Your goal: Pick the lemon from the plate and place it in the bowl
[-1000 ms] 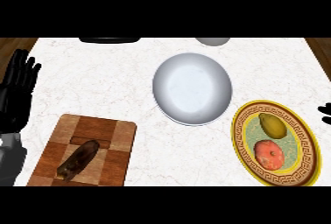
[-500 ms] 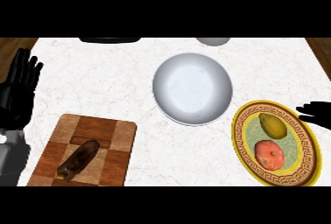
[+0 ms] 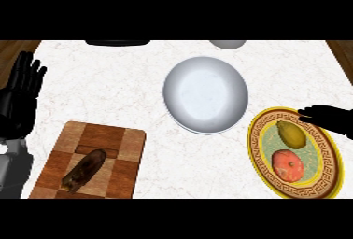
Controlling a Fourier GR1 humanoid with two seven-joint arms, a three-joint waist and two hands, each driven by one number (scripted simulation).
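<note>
1. White marbled counter top (image 3: 110, 93): the surface that carries everything below.
2. Checkered brown wooden cutting board (image 3: 103, 154): at lower left, with a dark brown elongated food item (image 3: 84, 170) lying on it at a slant.
3. Pale grey-white round bowl (image 3: 205, 94): at centre, just left of the plate's upper rim and holding nothing.
4. Round plate with a yellow rim and dark patterned border (image 3: 329, 154): at lower right.
5. Left hand (image 3: 19, 100): black, at the left edge, fingers straight and spread, pointing up, touching nothing.
6. Right hand (image 3: 331, 117): black, entering from the right edge over the plate's upper rim, fingers extended toward the left and grasping nothing.
7. Red-orange round fruit (image 3: 289, 165): on the plate's lower half.
8. Yellow oval lemon (image 3: 292, 134): on the plate's upper half, just below the right hand's fingertips and just above the red fruit.
</note>
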